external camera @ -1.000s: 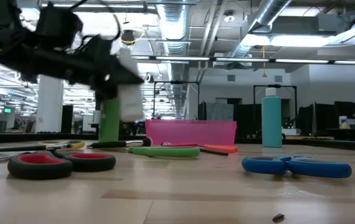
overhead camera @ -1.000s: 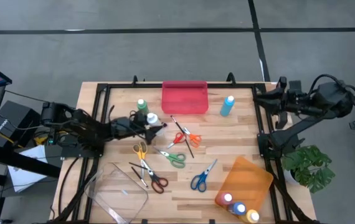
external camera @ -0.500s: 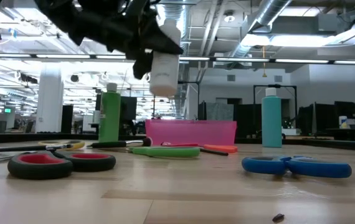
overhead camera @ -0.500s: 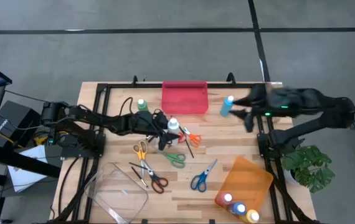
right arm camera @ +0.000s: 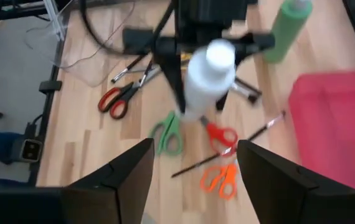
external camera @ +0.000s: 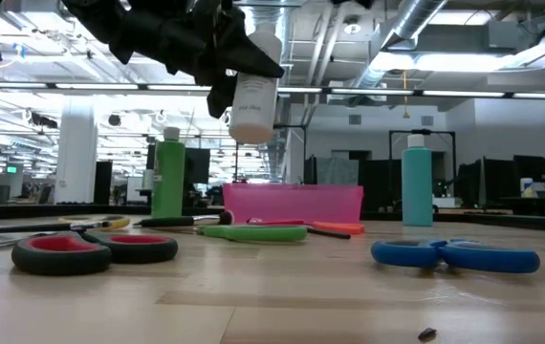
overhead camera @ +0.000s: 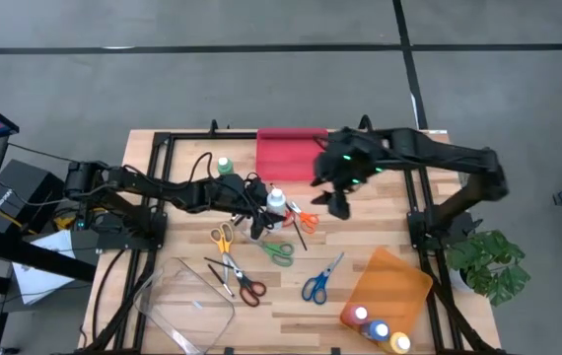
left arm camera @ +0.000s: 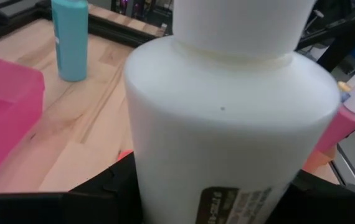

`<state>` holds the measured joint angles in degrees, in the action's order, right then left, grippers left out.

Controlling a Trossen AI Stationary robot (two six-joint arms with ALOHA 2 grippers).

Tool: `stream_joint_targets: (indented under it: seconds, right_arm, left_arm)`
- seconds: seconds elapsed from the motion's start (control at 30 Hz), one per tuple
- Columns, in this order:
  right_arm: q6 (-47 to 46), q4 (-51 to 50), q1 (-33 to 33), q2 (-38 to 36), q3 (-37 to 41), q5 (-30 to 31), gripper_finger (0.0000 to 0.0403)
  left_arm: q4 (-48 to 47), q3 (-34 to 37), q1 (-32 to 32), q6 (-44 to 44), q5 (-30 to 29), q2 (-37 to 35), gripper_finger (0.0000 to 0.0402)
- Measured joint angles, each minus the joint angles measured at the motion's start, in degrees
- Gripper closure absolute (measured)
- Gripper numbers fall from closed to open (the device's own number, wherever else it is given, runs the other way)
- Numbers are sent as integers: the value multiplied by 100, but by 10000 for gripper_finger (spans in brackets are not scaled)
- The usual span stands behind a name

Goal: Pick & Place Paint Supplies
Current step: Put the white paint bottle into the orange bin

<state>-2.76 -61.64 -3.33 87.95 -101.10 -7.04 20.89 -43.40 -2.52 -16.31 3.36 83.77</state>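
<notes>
My left gripper point(overhead camera: 261, 210) is clamped on the white paint bottle point(overhead camera: 275, 200), holding it in the air above the surface point(overhead camera: 360, 237), just in front of the red tray point(overhead camera: 292, 153). My right gripper point(overhead camera: 335, 189) hangs beside the tray's front right corner with its fingers point(right arm camera: 112, 180) spread wide and nothing between them, facing the bottle. The green bottle point(overhead camera: 224, 166) stands left of the tray, the blue bottle point(external camera: 417, 180) right of it. Scissors point(overhead camera: 319, 280) and thin brushes point(overhead camera: 287, 208) lie scattered in front of the tray.
</notes>
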Motion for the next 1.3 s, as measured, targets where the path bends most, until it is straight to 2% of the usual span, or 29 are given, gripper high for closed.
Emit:
stream_joint_targets:
  seconds: [0.23,0.57,0.8,0.93,1.07,1.3]
  right_arm:
    - [839,-162,-189,1241,-1194,-669,174]
    - [1471,-815,-338,2310,-2153,-817,174]
    - [1760,-904,-513,2421,-2439,-857,174]
    - [1901,-903,-551,2426,-2442,-1115,174]
    - [2077,-921,-532,2593,-2431,-1627,174]
    - [2142,-923,-514,2768,-2427,-1691,174]
  left_arm:
    - [-11,0,0,1,-2,0,186]
    - [-57,0,15,283,-5,0,186]
    - [-72,0,31,564,14,0,186]
    - [-61,0,33,691,24,0,186]
    - [-35,0,33,716,47,-2,186]
    - [-44,2,35,711,49,-4,186]
